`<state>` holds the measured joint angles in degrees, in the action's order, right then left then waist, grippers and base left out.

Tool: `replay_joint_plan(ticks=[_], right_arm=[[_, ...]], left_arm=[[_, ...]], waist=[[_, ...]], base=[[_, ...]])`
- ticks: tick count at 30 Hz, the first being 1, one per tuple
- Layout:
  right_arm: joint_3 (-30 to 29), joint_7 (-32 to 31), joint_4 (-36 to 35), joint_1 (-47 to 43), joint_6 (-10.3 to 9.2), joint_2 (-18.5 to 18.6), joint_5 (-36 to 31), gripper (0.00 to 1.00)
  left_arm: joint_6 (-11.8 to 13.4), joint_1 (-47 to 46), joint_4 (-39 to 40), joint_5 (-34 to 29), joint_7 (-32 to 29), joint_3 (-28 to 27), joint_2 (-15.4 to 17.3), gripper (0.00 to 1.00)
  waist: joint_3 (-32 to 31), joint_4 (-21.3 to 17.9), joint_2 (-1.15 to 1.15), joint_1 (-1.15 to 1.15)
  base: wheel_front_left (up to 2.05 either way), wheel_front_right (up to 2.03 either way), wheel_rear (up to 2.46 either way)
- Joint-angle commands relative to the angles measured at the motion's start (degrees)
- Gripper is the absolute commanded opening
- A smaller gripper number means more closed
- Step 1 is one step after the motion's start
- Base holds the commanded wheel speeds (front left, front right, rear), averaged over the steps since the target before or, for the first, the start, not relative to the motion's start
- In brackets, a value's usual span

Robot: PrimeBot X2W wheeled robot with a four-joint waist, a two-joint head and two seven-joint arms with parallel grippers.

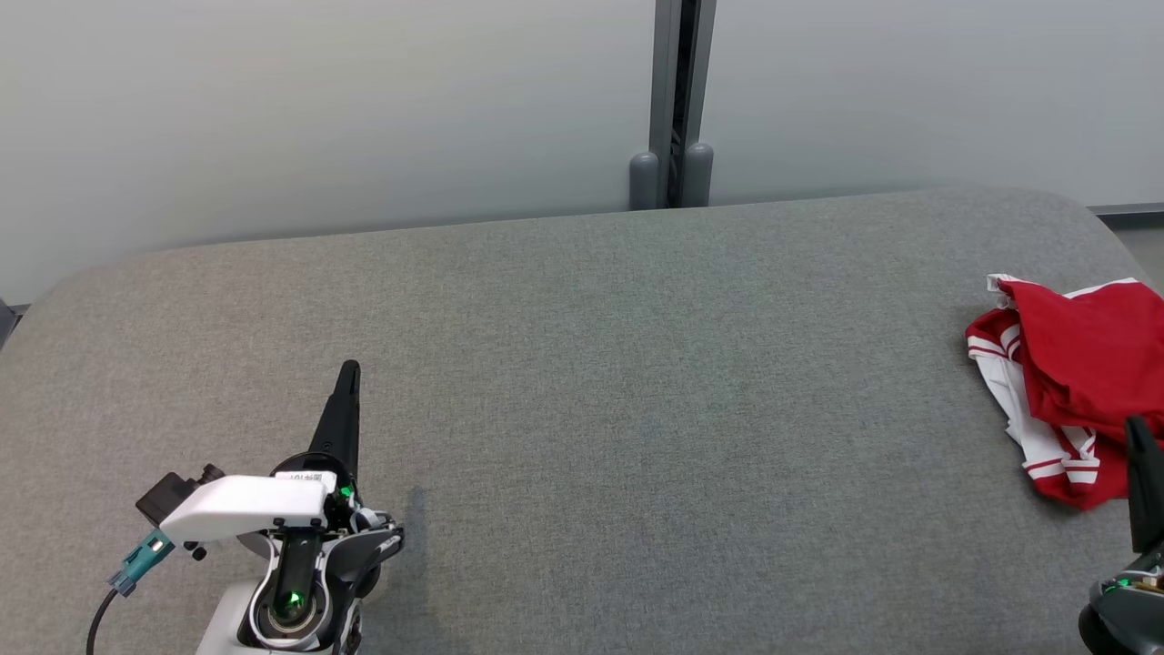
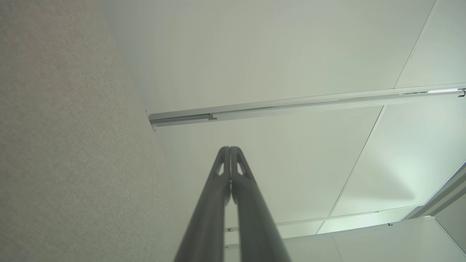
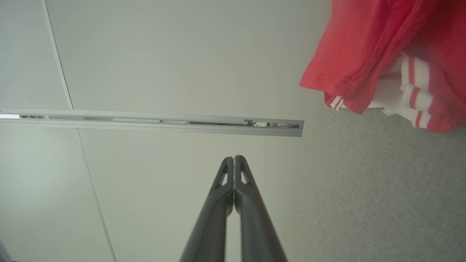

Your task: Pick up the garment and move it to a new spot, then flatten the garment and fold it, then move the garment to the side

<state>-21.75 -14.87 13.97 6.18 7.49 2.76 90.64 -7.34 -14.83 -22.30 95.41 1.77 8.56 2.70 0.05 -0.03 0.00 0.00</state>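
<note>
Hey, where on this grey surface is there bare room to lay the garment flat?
The wide middle of the grey surface, between the left fingers and the red garment, is bare. The right edge is crowded: the garment lies by the right fingers.

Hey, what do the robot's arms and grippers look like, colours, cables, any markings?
The left gripper has two long dark tapering fingers with small cut-outs near the tips. Its wrist carries a white cover with a small printed label, a teal plug on a black cable, and a green light. The right gripper has the same dark tapering shape.
</note>
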Motion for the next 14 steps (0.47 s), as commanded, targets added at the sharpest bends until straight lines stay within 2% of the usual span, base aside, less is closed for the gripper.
replay_joint_plan(ticks=[1, 14], right_arm=[[-0.1, -0.3, -0.2, -0.5, 0.00, 0.2, 0.2, 0.00], [-0.1, -0.3, -0.2, -0.5, 0.00, 0.2, 0.2, 0.00]], left_arm=[[-0.3, -0.9, 0.0, 0.0, -0.1, 0.0, 0.3, 0.00], [-0.2, -0.8, 0.0, 0.0, -0.1, 0.0, 0.3, 0.00]], waist=[[0.0, 0.0, 0.00, 0.00], [0.0, 0.0, 0.00, 0.00]], base=[[0.00, 0.00, 0.00], [0.00, 0.00, 0.00]])
